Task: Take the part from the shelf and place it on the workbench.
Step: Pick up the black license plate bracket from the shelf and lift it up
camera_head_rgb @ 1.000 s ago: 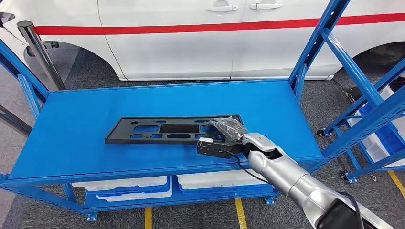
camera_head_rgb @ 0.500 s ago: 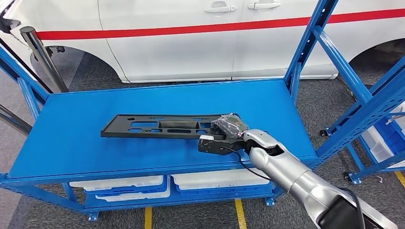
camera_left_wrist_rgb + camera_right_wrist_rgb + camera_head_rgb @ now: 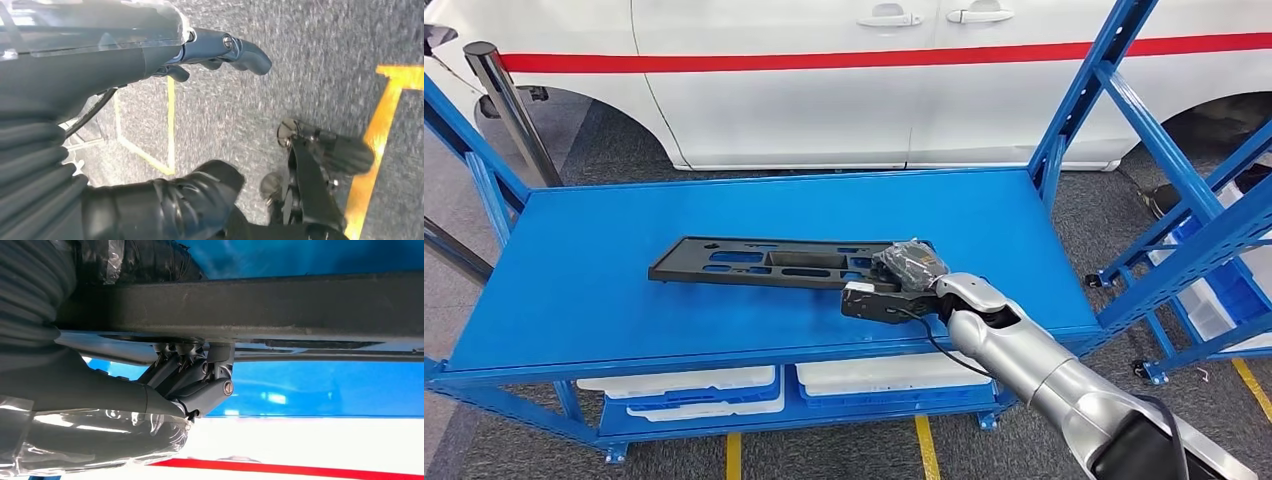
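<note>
The long black plastic part (image 3: 774, 263), a flat frame with several cut-out slots, is held up over the middle of the blue shelf surface (image 3: 574, 270), its long axis running side to side across the robot's front, with a slight tilt so the left end sits a touch farther back than the right. Its right end is in the right hand (image 3: 904, 275), which comes in from the near right edge of the shelf; in the right wrist view the part (image 3: 250, 305) crosses as a dark bar with the fingers (image 3: 200, 380) curled over its upper, far side and the wrapped thumb on the other face, so the hand is clamped on it. From that grip the whole length of the part stretches away to the robot's left, which by my judgement leaves it a long lever off one end, likely to sag or swing while lifted. The left hand (image 3: 150, 55) hangs over grey floor with yellow lines, holding nothing, its fingers loosely apart. Behind the shelf stands a white car (image 3: 824, 80) with a red stripe.
</note>
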Robot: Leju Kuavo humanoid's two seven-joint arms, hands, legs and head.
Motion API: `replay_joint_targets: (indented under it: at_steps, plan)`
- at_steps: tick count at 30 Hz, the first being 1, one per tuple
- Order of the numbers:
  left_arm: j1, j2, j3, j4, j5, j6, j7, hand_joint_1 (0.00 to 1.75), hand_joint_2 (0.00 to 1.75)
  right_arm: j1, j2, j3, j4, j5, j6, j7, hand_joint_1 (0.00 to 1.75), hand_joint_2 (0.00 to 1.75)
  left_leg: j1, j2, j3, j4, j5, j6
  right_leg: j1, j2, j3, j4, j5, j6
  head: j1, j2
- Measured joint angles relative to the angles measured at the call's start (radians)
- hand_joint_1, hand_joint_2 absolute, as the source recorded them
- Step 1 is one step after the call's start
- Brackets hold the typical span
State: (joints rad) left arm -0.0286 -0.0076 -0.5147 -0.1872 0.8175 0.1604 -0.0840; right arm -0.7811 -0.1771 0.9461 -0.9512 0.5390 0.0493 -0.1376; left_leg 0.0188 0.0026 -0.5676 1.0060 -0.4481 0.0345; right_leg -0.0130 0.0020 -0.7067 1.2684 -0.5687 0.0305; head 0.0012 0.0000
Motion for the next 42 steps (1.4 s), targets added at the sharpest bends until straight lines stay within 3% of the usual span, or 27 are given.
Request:
replay_joint_targets:
  at_steps: [1,2,4,6,8,11,13,15,16,17,18,20,21,22,26,28,30,31,32,33,36,37,40,42]
  plan:
    - [0.0,0.0,0.001,0.001,0.001,0.002,0.002,0.0,1.75,0.003,0.0,0.001,0.0,0.022,-0.017,0.012,1.75,1.75,-0.001,0.0,-0.001,0.001,0.0,0.0,0.0,0.0,-0.015,0.03,-0.003,0.001,0.0,0.0]
    - [0.001,-0.001,0.002,0.001,0.002,0.004,0.005,0.0,1.75,0.005,0.0,0.004,0.0,0.052,-0.038,0.027,1.75,1.75,-0.001,-0.001,-0.001,0.001,0.0,0.0,0.0,0.0,-0.011,0.021,0.013,0.0,0.0,0.0]
    - [0.0,-0.005,0.006,0.002,0.003,0.011,0.009,0.0,1.75,0.011,0.0,0.011,0.0,0.125,-0.095,0.071,1.75,1.75,-0.001,-0.004,-0.001,0.004,-0.002,-0.002,0.0,-0.001,0.045,-0.097,0.081,-0.006,0.0,0.0]
    - [0.0,-0.01,0.009,0.002,0.004,0.015,0.01,0.0,1.75,0.014,-0.001,0.017,-0.001,0.192,-0.153,0.115,1.75,1.75,-0.005,-0.008,-0.005,0.01,-0.005,-0.008,0.005,-0.002,0.099,-0.212,0.12,-0.015,0.0,0.0]
    - [0.001,-0.012,0.012,0.002,0.005,0.016,0.011,0.0,1.75,0.016,-0.001,0.021,-0.001,0.229,-0.186,0.139,1.75,1.75,-0.007,-0.01,-0.009,0.01,-0.005,-0.017,0.011,-0.001,0.109,-0.243,0.121,-0.021,0.0,0.0]
    - [0.002,-0.014,0.014,0.002,0.006,0.016,0.012,0.0,1.75,0.019,-0.004,0.026,-0.003,0.238,-0.195,0.148,1.75,1.75,-0.007,-0.009,-0.014,0.021,-0.018,-0.033,0.003,0.0,0.112,-0.255,0.128,-0.039,-0.001,0.0]
    - [0.002,-0.015,0.015,0.002,0.006,0.016,0.012,0.0,1.75,0.02,-0.004,0.026,-0.004,0.241,-0.196,0.15,1.75,1.75,-0.005,-0.008,-0.053,0.107,-0.07,-0.04,-0.001,-0.001,0.116,-0.262,0.132,-0.049,-0.001,0.0]
    - [0.001,-0.015,0.015,0.002,0.006,0.016,0.012,0.0,1.75,0.025,-0.004,0.027,-0.004,0.242,-0.196,0.15,1.75,1.75,-0.004,-0.008,-0.119,0.24,-0.126,-0.046,0.001,-0.002,0.115,-0.262,0.131,-0.054,-0.001,0.0]
    - [0.001,-0.015,0.015,0.002,0.006,0.016,0.012,0.0,1.75,0.028,-0.004,0.028,-0.004,0.242,-0.196,0.15,1.75,1.75,-0.004,-0.008,-0.14,0.28,-0.133,-0.048,0.001,-0.002,0.116,-0.261,0.129,-0.054,-0.001,0.0]
    - [0.002,-0.015,0.015,0.002,0.006,0.016,0.012,0.0,1.75,0.03,-0.004,0.028,-0.004,0.245,-0.197,0.151,1.75,1.75,-0.004,-0.008,-0.145,0.282,-0.12,-0.048,0.002,-0.001,0.117,-0.26,0.128,-0.054,-0.001,0.0]
    - [0.002,-0.015,0.015,0.002,0.006,0.016,0.012,0.0,1.75,0.031,-0.004,0.029,-0.005,0.254,-0.205,0.156,1.75,1.75,-0.004,-0.008,-0.13,0.246,-0.088,-0.047,0.002,0.0,0.118,-0.258,0.126,-0.053,-0.001,0.0]
    - [0.003,-0.015,0.015,0.003,0.006,0.016,0.013,0.0,1.75,0.035,-0.004,0.029,-0.009,0.313,-0.249,0.186,1.75,1.75,-0.005,-0.008,-0.068,0.112,-0.017,-0.04,0.002,0.002,0.121,-0.253,0.119,-0.047,-0.001,0.0]
    - [0.003,-0.015,0.016,0.003,0.006,0.015,0.014,0.0,1.75,0.038,-0.005,0.029,-0.014,0.366,-0.29,0.211,1.75,1.75,-0.007,-0.009,-0.044,0.059,0.003,-0.036,0.004,0.003,0.119,-0.248,0.117,-0.043,-0.001,0.0]
    - [0.004,-0.015,0.016,0.004,0.006,0.014,0.015,0.0,1.75,0.04,-0.005,0.029,-0.019,0.424,-0.332,0.236,1.75,1.75,-0.009,-0.009,-0.032,0.028,0.01,-0.032,0.005,0.003,0.116,-0.245,0.117,-0.038,-0.001,0.0]
    - [0.004,-0.019,0.016,0.004,0.004,0.01,0.022,0.0,1.75,0.053,-0.019,0.028,-0.054,0.569,-0.419,0.281,1.75,1.75,-0.007,-0.007,-0.03,0.01,0.018,-0.014,0.007,0.003,0.108,-0.235,0.107,-0.02,0.0,0.0]
    - [0.003,-0.022,0.016,0.004,0.002,0.008,0.026,0.0,1.75,0.064,-0.032,0.022,-0.08,0.605,-0.425,0.283,1.75,1.75,-0.002,-0.003,-0.032,0.0,0.026,-0.001,0.006,0.003,0.082,-0.166,0.05,-0.013,0.0,0.0]
    - [0.004,-0.023,0.016,0.004,0.0,0.004,0.028,0.0,1.75,0.081,-0.045,0.012,-0.107,0.631,-0.431,0.283,1.75,1.75,-0.003,-0.002,-0.04,0.001,0.031,0.005,0.005,0.003,0.034,-0.037,-0.024,-0.008,0.0,0.0]
    - [0.005,-0.024,0.016,0.004,0.0,0.002,0.029,0.0,1.75,0.09,-0.051,0.005,-0.12,0.642,-0.435,0.283,1.75,1.75,-0.003,-0.002,-0.045,0.004,0.033,0.006,0.004,0.003,0.017,0.015,-0.044,-0.006,0.0,0.0]
    - [0.005,-0.025,0.016,0.004,-0.001,0.0,0.029,0.0,1.75,0.099,-0.057,-0.002,-0.133,0.651,-0.439,0.285,1.75,1.75,-0.003,-0.002,-0.05,0.007,0.035,0.006,0.002,0.002,0.016,0.032,-0.043,-0.005,0.0,0.0]
    - [0.006,-0.027,0.015,0.004,-0.002,-0.001,0.029,0.0,1.75,0.107,-0.061,-0.009,-0.145,0.66,-0.443,0.287,1.75,1.75,-0.003,-0.002,-0.056,0.011,0.037,0.005,0.0,0.002,0.035,0.008,-0.024,-0.004,0.0,0.0]
    - [0.006,-0.033,0.015,0.004,-0.004,-0.004,0.03,0.0,1.75,0.12,-0.07,-0.032,-0.178,0.685,-0.454,0.298,1.75,1.75,-0.004,-0.003,-0.07,0.022,0.044,-0.004,0.0,0.001,0.145,-0.182,0.05,-0.008,0.0,0.0]
    - [0.006,-0.035,0.015,0.004,-0.005,-0.004,0.03,0.0,1.75,0.126,-0.072,-0.04,-0.19,0.694,-0.46,0.302,1.75,1.75,-0.005,-0.003,-0.072,0.023,0.048,-0.01,0.002,0.002,0.163,-0.218,0.061,-0.011,0.0,0.0]
    - [0.007,-0.039,0.015,0.005,-0.005,-0.005,0.031,0.0,1.75,0.145,-0.078,-0.058,-0.219,0.715,-0.48,0.312,1.75,1.75,-0.007,-0.005,-0.078,0.02,0.064,-0.031,0.007,0.003,0.16,-0.235,0.076,-0.026,0.0,0.0]
    - [0.009,-0.04,0.015,0.005,-0.005,-0.005,0.032,0.0,1.75,0.157,-0.08,-0.065,-0.233,0.724,-0.485,0.314,1.75,1.75,-0.006,-0.005,-0.09,0.037,0.041,-0.042,0.002,0.0,0.148,-0.241,0.091,-0.043,0.0,0.0]
